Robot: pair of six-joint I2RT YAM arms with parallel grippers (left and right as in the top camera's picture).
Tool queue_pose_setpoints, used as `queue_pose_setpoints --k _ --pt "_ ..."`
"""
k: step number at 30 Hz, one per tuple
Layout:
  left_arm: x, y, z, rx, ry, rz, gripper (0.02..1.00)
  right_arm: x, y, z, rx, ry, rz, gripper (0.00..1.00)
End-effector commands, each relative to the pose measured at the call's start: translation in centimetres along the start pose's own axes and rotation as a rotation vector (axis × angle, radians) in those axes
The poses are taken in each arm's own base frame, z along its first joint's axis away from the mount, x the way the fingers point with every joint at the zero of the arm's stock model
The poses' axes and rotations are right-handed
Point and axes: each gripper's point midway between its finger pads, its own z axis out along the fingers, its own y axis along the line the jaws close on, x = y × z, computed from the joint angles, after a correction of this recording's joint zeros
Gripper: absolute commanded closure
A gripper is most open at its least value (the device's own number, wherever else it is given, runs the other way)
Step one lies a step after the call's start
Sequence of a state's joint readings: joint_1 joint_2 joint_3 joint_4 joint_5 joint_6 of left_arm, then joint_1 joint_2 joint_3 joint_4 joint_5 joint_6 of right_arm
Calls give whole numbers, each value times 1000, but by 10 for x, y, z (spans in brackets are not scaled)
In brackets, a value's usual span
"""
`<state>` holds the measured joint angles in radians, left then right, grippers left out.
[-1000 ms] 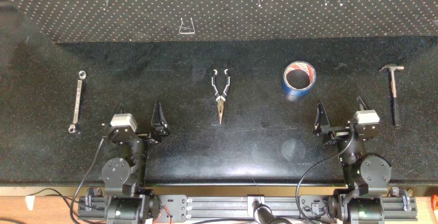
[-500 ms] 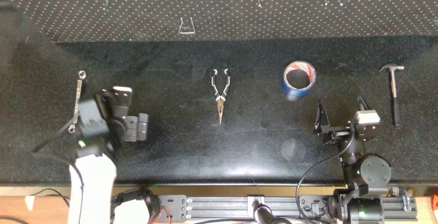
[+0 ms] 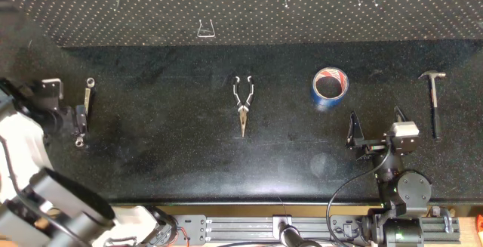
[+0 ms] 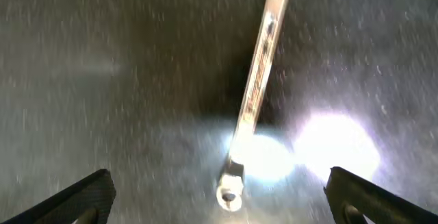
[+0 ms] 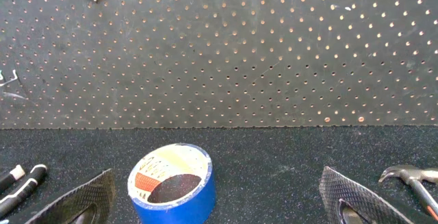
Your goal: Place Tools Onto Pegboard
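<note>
The left gripper point(image 4: 217, 177), its two fingers spread wide, hangs directly above the lower ring end of a steel wrench point(image 4: 256, 94) that lies flat on the black mat point(image 3: 189, 149), well to the left of the pliers point(image 3: 242, 103). The right gripper point(image 3: 375, 125), also spread wide and holding nothing, sits low to the right of the pliers, on the side nearer the arm bases. A roll of blue tape point(image 3: 323, 102) stands just right of the pliers, with a hammer point(image 3: 434, 107) farther right again. Beyond the pliers rises the pegboard point(image 3: 226, 5), carrying a triangular wire hook point(image 3: 205, 29) and several smaller hooks. Lettering runs along the wrench's shank but is too blurred to read; a red-and-white label inside the tape's core is likewise too small to make out. From above, the left gripper covers only part of the wrench's lower shank. In the left wrist view the wrench's far end is cut off, and in the right wrist view only the hammer's head and the pliers' handle tips appear.
</note>
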<state>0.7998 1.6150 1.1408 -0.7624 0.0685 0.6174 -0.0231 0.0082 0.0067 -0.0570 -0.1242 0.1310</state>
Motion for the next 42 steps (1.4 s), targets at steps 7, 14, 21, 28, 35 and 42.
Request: queue_pose_setpoints --k 7,14,21,28,35,42 --pt "-15 -19 56 129 86 124 23 1 0 0 2 3 18 25" --pt "-8 -24 71 155 120 123 36 1 0 0 2 3 18 25" --pt "-7 -24 78 160 129 122 871 2 0 0 2 3 18 25" --pt "-35 -23 44 149 -7 67 989 2 0 0 2 3 18 25" --pt "-72 -26 -109 22 -363 36 989 2 0 0 2 3 18 27" --pt "-104 -93 -147 98 -604 -19 989 2 0 0 2 3 18 25"
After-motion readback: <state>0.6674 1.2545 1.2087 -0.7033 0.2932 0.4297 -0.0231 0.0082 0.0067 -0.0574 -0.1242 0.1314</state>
